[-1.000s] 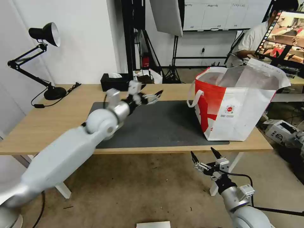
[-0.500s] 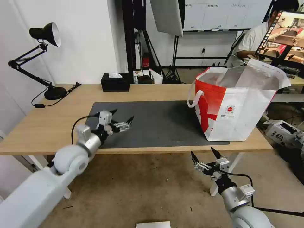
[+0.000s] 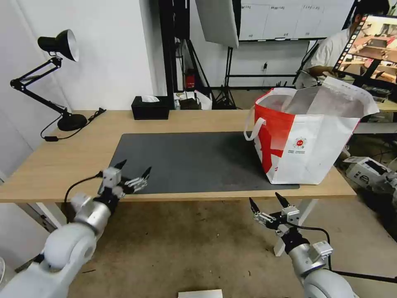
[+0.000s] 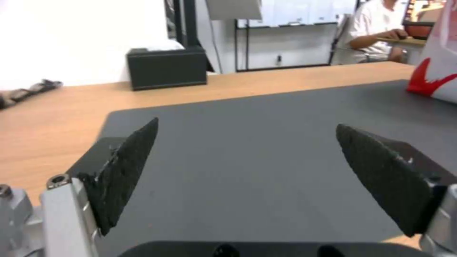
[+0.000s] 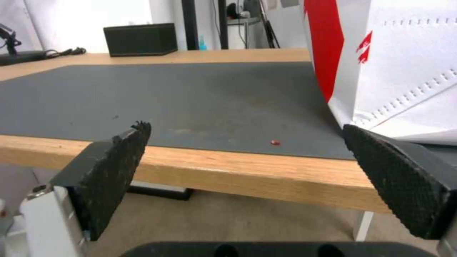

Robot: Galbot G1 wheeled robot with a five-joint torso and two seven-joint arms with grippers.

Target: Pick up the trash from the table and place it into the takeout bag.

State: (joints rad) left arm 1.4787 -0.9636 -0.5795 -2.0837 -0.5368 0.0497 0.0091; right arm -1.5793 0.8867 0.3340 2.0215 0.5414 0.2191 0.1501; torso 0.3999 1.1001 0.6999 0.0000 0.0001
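Note:
The trash is out of view; a tiny red crumb point(image 5: 275, 142) lies on the dark grey mat point(image 3: 198, 161) near the table's front edge. The takeout bag point(image 3: 306, 136) stands upright and open at the right end of the table point(image 3: 78, 157), its foil lining showing. My left gripper point(image 3: 135, 166) hovers open and empty over the mat's near left corner, seen close up as left gripper point(image 4: 247, 124). My right gripper point(image 3: 264, 198) hangs open and empty just off the table's front edge, in front of the bag point(image 5: 405, 64).
A black tissue box point(image 3: 151, 109) sits at the back of the table. A black desk lamp point(image 3: 58, 74) with its cable stands at the back left. White table legs point(image 3: 289, 231) lie just behind my right gripper. A cardboard box point(image 3: 366, 169) rests on the floor at right.
My left arm has drawn back from the far middle of the mat to its near left corner, still open. The right arm has not moved.

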